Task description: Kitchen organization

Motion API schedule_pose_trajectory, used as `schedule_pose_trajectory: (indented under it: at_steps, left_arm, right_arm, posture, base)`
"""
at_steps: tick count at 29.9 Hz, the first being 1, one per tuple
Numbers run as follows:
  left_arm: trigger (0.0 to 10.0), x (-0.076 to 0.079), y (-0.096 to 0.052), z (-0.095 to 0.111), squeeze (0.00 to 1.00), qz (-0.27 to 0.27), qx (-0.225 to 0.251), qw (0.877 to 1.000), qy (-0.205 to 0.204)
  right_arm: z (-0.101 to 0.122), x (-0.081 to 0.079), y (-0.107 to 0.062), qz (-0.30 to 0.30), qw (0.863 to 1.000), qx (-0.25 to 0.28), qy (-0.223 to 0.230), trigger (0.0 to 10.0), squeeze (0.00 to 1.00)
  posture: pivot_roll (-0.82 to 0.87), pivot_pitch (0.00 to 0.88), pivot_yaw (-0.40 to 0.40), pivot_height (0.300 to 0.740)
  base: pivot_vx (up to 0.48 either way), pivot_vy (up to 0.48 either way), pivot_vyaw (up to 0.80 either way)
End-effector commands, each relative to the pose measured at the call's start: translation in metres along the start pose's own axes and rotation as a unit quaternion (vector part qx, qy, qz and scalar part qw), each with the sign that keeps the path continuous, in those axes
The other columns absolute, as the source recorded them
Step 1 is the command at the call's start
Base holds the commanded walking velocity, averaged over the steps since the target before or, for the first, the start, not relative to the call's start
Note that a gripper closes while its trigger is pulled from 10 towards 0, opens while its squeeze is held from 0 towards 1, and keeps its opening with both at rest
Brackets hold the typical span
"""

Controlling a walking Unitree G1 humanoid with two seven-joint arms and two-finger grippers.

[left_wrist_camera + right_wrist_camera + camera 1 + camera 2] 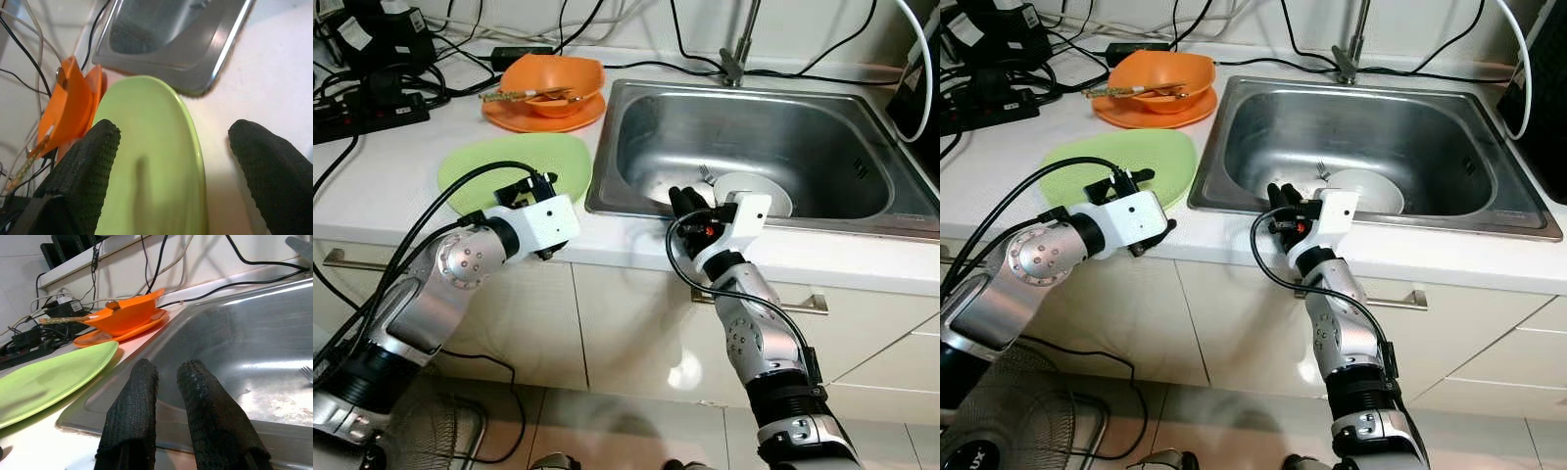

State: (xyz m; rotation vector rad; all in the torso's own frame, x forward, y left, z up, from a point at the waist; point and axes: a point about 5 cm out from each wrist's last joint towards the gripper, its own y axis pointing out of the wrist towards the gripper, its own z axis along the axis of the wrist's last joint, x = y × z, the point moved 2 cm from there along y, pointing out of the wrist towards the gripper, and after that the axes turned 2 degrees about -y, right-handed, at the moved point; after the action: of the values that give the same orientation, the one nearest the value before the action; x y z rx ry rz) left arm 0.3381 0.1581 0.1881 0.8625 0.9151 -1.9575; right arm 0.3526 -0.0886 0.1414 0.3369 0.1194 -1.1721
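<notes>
On the white worktop (401, 186) in the left eye view, a green plate (524, 162) lies just left of the steel sink (764, 147), with an orange bowl (553, 78) stacked on an orange plate (509, 116) farther back, and a utensil (524, 95) resting across the bowl; black cables and a power strip (367, 108) crowd the far left corner. The left gripper (533, 186) hovers over the near edge of the green plate, and the right gripper (687, 201) sits at the sink's near rim, close to a white dish (764, 191) lying in the basin with a fork (707, 174) beside it. In the right eye view the same layout appears, with the tap (1349, 54) at the sink's far edge and a drawer handle (1400, 302) below the worktop. In the left wrist view the fingers (83, 171) are spread wide apart, one over the green plate and the other over bare worktop, gripping nothing. In the right wrist view the fingers (134, 421) are nearly closed, a narrow gap between them, holding nothing and pointing across the sink rim towards the orange dishes
</notes>
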Motion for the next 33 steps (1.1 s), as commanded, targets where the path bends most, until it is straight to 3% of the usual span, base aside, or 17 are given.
schedule_pose_trajectory:
  at_steps: [1,14,33]
  left_arm:
    - [10.0,-0.002,-0.003,-0.001,0.0,-0.001,-0.009,1.0,0.012]
    - [10.0,-0.008,-0.006,-0.014,0.0,0.014,-0.064,0.997,0.035]
    - [10.0,0.004,0.015,-0.035,0.0,0.024,-0.14,0.984,0.109]
  right_arm:
    - [-0.001,0.0,0.002,0.0,1.0,-0.003,-0.004,10.0,0.0]
    - [-0.001,-0.001,0.003,0.0,1.0,-0.003,-0.002,10.0,0.0]
    - [0.001,0.003,0.003,-0.007,1.0,0.002,-0.003,10.0,0.0]
  posture:
    - [0.14,0.075,0.0,0.74]
    - [0.14,0.07,0.003,0.74]
    - [0.13,0.061,0.012,0.74]
  base:
    - [0.0,0.0,0.0]
    - [0.0,0.0,0.0]
    - [0.0,0.0,0.0]
